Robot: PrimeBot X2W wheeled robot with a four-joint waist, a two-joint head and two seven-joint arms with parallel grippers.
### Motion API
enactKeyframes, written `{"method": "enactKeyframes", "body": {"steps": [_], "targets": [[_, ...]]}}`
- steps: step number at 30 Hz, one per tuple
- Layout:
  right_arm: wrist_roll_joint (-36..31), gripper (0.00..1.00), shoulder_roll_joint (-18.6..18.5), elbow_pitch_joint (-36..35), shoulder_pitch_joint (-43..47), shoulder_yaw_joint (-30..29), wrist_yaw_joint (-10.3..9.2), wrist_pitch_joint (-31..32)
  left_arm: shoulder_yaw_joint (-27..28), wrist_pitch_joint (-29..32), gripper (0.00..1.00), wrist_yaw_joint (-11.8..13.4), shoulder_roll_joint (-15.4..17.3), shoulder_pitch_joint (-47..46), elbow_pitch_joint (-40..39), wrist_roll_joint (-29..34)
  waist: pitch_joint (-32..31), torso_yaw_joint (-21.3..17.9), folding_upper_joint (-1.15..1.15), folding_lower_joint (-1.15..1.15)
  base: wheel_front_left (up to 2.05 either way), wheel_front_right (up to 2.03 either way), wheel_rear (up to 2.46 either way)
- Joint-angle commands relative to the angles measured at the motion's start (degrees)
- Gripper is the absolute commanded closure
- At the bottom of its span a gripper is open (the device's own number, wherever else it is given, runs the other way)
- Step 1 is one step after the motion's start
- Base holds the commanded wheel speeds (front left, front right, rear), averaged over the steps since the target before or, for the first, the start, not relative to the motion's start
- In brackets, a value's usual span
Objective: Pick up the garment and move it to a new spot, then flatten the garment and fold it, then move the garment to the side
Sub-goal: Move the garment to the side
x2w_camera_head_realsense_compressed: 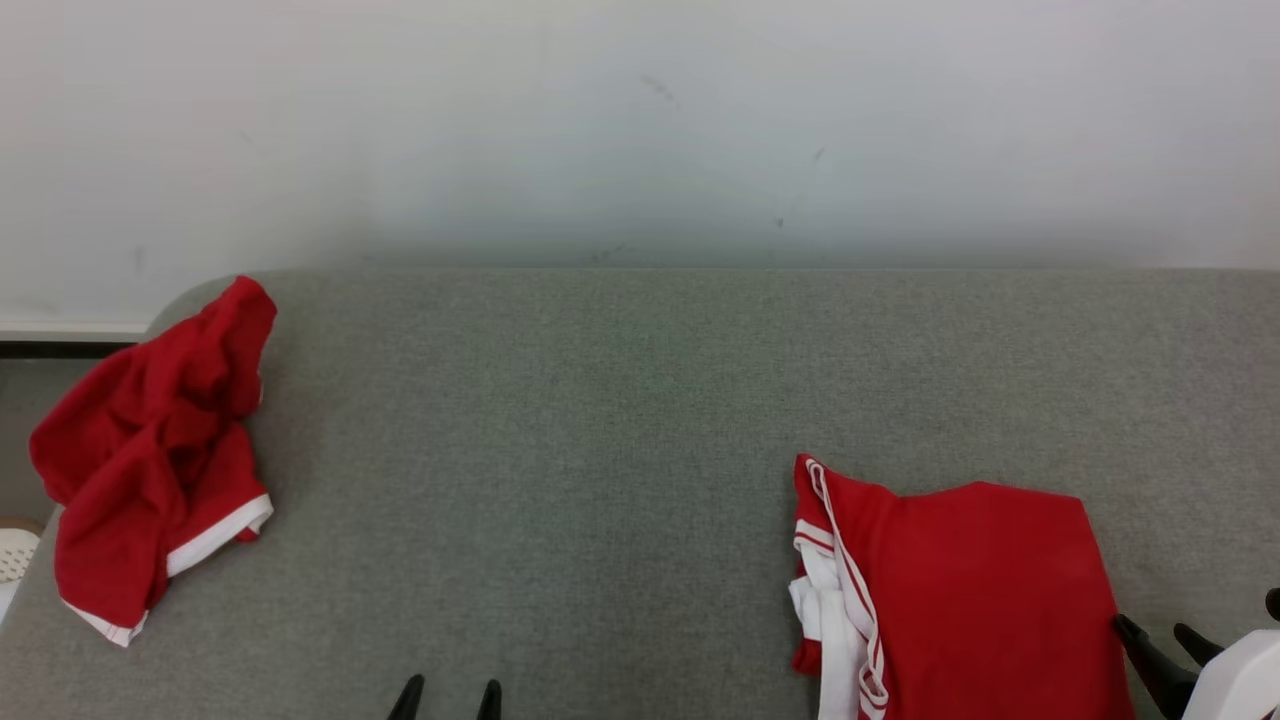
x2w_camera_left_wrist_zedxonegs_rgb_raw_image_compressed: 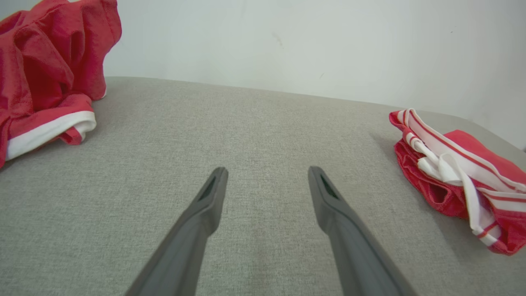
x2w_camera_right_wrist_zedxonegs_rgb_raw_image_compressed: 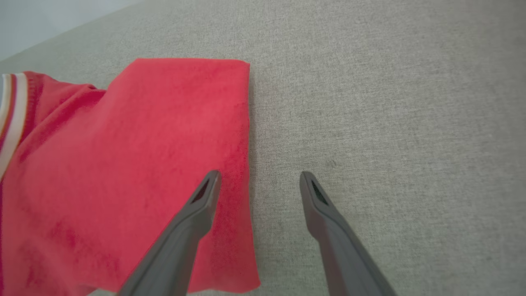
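Observation:
A folded red garment with white trim (x2w_camera_head_realsense_compressed: 960, 590) lies at the front right of the grey padded surface (x2w_camera_head_realsense_compressed: 600, 450); it also lies at the right of the left wrist view (x2w_camera_left_wrist_zedxonegs_rgb_raw_image_compressed: 460, 181). My right gripper (x2w_camera_head_realsense_compressed: 1152, 627) stands open at its right edge. In the right wrist view one finger of that gripper (x2w_camera_right_wrist_zedxonegs_rgb_raw_image_compressed: 259, 173) hangs over the folded garment's (x2w_camera_right_wrist_zedxonegs_rgb_raw_image_compressed: 144, 164) edge and the other over bare fabric. A second red garment (x2w_camera_head_realsense_compressed: 150, 450), crumpled, sits at the far left edge (x2w_camera_left_wrist_zedxonegs_rgb_raw_image_compressed: 45, 78). My left gripper (x2w_camera_head_realsense_compressed: 447, 695) is open over bare surface at the front middle (x2w_camera_left_wrist_zedxonegs_rgb_raw_image_compressed: 268, 168), holding nothing.
A pale wall (x2w_camera_head_realsense_compressed: 640, 130) rises right behind the surface. The surface's left corner is rounded, and beyond it lie the floor and a white perforated object (x2w_camera_head_realsense_compressed: 15, 550). Bare grey fabric stretches between the two garments.

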Motion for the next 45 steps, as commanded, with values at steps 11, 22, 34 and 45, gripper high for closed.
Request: {"method": "enactKeyframes", "body": {"steps": [11,22,34,45], "targets": [[10.1,0.00,1.0,7.2,-7.4,2.7,-0.10,6.6,0.5,-0.1,0.00,-1.2,0.2,-3.1,2.2,1.7,4.0,3.4,0.00,0.00,0.00,0.00,0.00],[14.0,1.00,2.9,10.5,-10.2,7.3,-0.09,6.2,-0.6,-0.1,0.00,-0.5,0.2,-4.1,1.6,0.6,3.8,4.3,0.00,0.00,0.00,0.00,0.00],[10.3,1.00,-1.9,11.3,-15.5,11.3,-0.10,-0.4,-0.8,-0.1,0.00,-0.3,0.2,-4.6,0.6,0.4,4.4,-3.8,0.00,0.00,0.00,0.00,0.00],[0.6,1.00,-6.8,18.4,-24.0,9.8,-0.11,-9.7,-2.2,-0.1,0.00,-2.5,0.2,-10.7,0.3,2.8,11.2,-8.3,0.00,0.00,0.00,0.00,0.00]]}}
